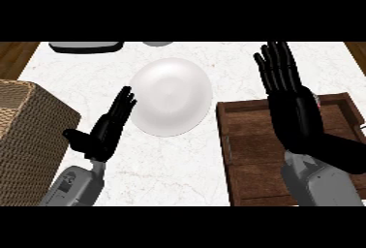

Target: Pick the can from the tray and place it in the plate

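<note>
Both hands are open and hold nothing: left hand (107, 128) rests beside the plate (172, 97), right hand (293, 104) hangs over the tray (247, 164), perhaps hiding the unseen can

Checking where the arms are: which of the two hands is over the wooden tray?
The right hand, fingers straight, lies over the brown wooden tray. The left hand is over the white counter beside the plate.

We see bare surface (168, 164) between the white plate (172, 97) and the wooden tray (236, 160) at the right edge. A tall wicker basket (28, 140) blocks the left edge. Our right hand (293, 111) hangs over the tray, covering part of its floor.
</note>
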